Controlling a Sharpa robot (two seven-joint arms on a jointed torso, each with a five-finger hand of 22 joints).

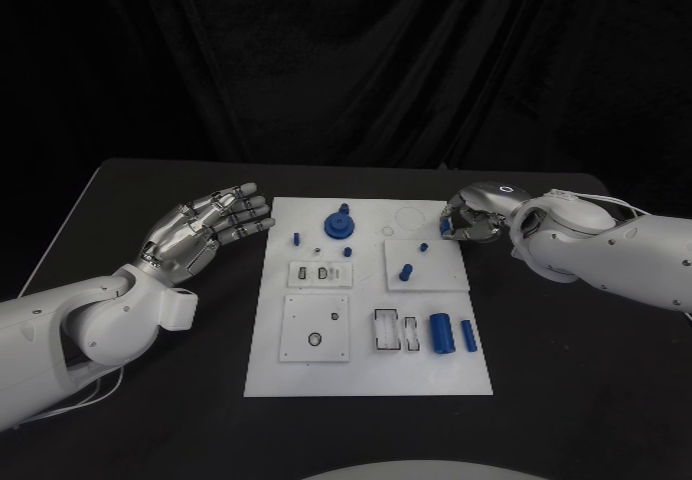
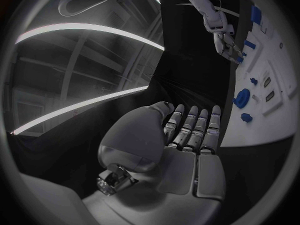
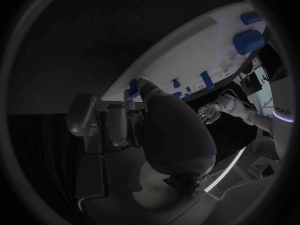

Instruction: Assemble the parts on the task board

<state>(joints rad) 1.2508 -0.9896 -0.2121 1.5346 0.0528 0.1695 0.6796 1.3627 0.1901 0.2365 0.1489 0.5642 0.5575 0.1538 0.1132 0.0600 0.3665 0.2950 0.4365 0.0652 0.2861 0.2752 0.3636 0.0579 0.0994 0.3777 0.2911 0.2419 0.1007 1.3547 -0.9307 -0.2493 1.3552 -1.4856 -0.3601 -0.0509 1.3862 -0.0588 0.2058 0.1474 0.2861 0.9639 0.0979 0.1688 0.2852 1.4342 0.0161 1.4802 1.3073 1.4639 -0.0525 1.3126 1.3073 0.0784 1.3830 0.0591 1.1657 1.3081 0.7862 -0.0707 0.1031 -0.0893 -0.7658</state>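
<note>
Mid-table: white task board (image 1: pixel 274 375) lying flat on black table (image 1: pixel 130 200), long side running away from robot.

Far end of board: blue gear-like part with upright knob (image 1: pixel 340 222), small blue part (image 1: pixel 299 239) to its left, another small one (image 1: pixel 349 251) just nearer. Right of these, raised white square plate (image 1: pixel 450 275) carrying short blue peg (image 1: pixel 407 270) and tiny blue part (image 1: pixel 424 246). Faint ring outline (image 1: pixel 410 215) beyond plate.

Middle of board: small plate with two slots (image 1: pixel 320 273). Near end: square plate with round hole (image 1: pixel 316 328); beside it, rectangular slots (image 1: pixel 389 329), then large blue cylinder (image 1: pixel 441 333) and slimmer blue cylinder (image 1: pixel 469 333) lying side by side.

Left of board, off its edge: left hand (image 1: pixel 202 233) raised over bare table, palm sideways, fingers (image 2: pixel 187 122) straight, close together, holding nothing. Not touching board.

At board's far right corner: right hand (image 1: pixel 473 215) tilted down, fingers curled just beyond corner of raised plate. Right wrist view: fingers (image 3: pixel 119 125) bent toward small blue part (image 3: pixel 133 88) at board edge; thumb and palm block contact point, so cannot tell whether clamped on it or merely near.

Black cloth backdrop behind table.
</note>
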